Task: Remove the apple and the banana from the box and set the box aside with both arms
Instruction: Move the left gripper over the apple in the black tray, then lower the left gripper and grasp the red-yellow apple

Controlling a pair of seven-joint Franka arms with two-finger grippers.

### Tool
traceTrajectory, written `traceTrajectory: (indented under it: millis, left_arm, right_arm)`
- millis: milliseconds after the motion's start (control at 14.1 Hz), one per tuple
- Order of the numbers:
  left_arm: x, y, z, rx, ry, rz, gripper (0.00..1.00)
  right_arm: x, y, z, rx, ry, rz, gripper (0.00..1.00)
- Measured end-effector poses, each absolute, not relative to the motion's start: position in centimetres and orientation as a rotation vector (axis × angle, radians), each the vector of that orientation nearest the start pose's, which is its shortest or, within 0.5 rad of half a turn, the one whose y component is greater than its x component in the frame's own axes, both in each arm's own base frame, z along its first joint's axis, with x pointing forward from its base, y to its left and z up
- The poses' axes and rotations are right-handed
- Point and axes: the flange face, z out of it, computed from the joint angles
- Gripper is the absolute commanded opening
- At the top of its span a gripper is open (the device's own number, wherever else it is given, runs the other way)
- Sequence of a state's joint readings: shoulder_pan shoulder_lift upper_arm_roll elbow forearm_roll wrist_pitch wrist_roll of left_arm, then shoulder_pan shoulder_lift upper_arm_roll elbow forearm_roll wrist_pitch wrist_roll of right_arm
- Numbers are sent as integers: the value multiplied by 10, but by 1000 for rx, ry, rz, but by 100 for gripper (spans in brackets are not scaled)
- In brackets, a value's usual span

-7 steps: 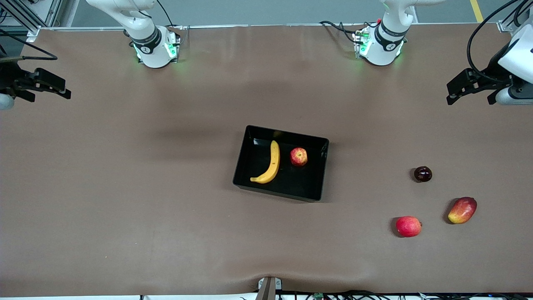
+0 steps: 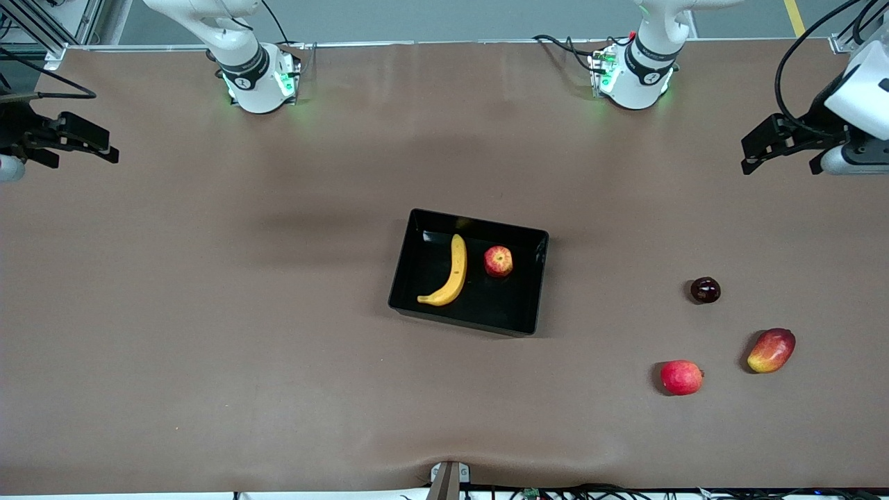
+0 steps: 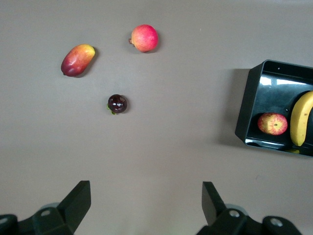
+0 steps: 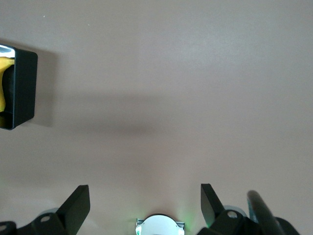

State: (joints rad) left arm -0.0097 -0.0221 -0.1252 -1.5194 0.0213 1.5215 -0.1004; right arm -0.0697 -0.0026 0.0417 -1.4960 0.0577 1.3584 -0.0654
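apple and banana lay side by side in the black box at mid-table in the front view, the apple toward the left arm's end. both grippers hung out at the table's ends, left gripper and right gripper, fingers apart and empty, well apart from the box. three stray fruits sat near the left arm's end; the red round fruit must not be mistaken for the apple.

left wrist view: fingers wide over bare table, the apple showing in the box's near corner beside the banana. a descent straight over the apple, clear of the wall, seemed wise.

right wrist view: fingers wide, only the box's end and part of the banana visible, so this arm suited the banana.
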Motion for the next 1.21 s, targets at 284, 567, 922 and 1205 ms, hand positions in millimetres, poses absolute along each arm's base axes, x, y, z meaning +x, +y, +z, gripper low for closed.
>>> traceTrajectory:
  millis: [284, 567, 922, 1205]
  left_arm:
    - [548, -129, 618, -3115, 187, 63, 100]
    - [557, -226, 561, -3133, 168, 105, 100]
    - [550, -346, 462, -3147, 47, 142, 100]
    - [538, -404, 361, -3043, -26, 109, 100]
  right_arm:
    - [531, -8, 644, -3071, -71, 201, 100]
    - [531, -8, 644, -3071, -70, 200, 100]
    - [531, -8, 645, -3071, -69, 199, 100]
    - [531, -8, 645, -3072, -70, 196, 100]
